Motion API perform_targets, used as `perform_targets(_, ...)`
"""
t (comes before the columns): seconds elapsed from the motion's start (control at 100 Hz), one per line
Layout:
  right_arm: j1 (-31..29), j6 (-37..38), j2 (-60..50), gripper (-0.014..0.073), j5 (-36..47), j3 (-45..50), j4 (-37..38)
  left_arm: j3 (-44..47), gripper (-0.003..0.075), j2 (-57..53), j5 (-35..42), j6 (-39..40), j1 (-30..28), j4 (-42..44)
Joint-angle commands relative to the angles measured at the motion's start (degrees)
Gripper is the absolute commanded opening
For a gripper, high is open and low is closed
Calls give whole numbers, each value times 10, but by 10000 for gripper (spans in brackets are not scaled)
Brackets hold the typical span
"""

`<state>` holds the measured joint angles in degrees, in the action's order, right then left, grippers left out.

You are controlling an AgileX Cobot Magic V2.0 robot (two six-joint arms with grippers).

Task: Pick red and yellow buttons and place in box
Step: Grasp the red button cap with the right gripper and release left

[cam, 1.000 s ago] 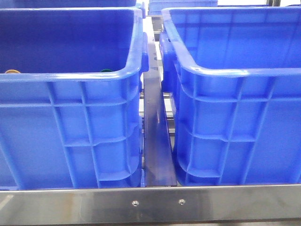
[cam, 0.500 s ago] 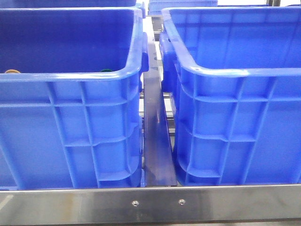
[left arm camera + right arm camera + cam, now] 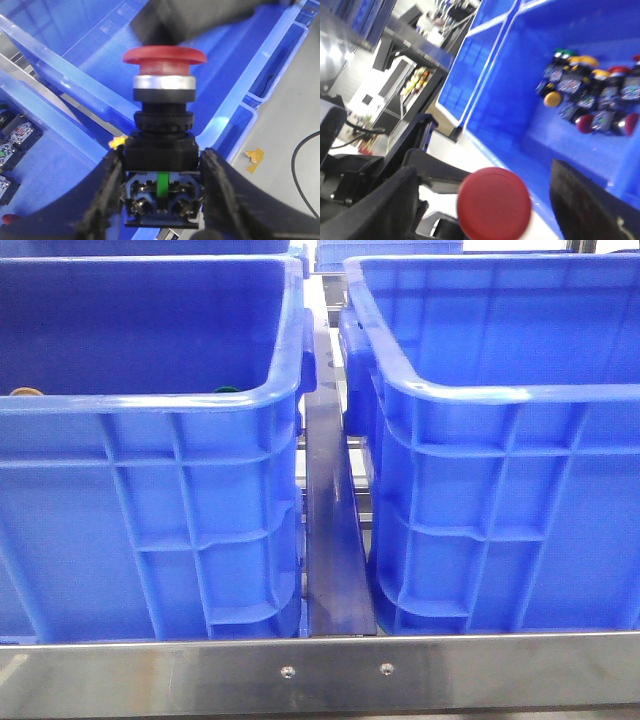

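The left gripper [image 3: 159,200] is clamped on the black square body of a push button with a dark red domed cap [image 3: 164,56] and a silver collar, the black fingers [image 3: 107,200] pressing its two sides, cap pointing away from the wrist. Beyond it lie the blue plastic walls of a crate [image 3: 75,80]. In the right wrist view the same red cap [image 3: 494,204] sits between the right gripper's spread black fingers [image 3: 582,200], which touch nothing. Farther off, a cluster of red, yellow and green capped buttons [image 3: 590,95] rests on the floor of a blue crate [image 3: 510,85]. From the front, two tall blue plastic crates [image 3: 150,490] stand side by side behind a steel rail [image 3: 320,672]; neither arm shows there
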<state>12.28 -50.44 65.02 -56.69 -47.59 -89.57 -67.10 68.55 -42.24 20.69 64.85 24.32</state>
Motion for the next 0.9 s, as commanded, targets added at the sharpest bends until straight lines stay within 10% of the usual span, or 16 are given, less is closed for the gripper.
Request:
perform_targets(0.0,27,-9,7,563,1,-29,-35,-16,-19,-12,38,-1,6,11)
perform_targets(0.17,51,-9,17,536,1,-33,-35,-16,-19,-12,38,-1,6,11)
perform_targets(0.56,53,-9,17,183,4,-33,-35,-16,22,-12,38,-1,6,11)
perform_targets(0.89,53,-17,17,183,23,-33,-31,-16,631,-12,28,-1,6,11)
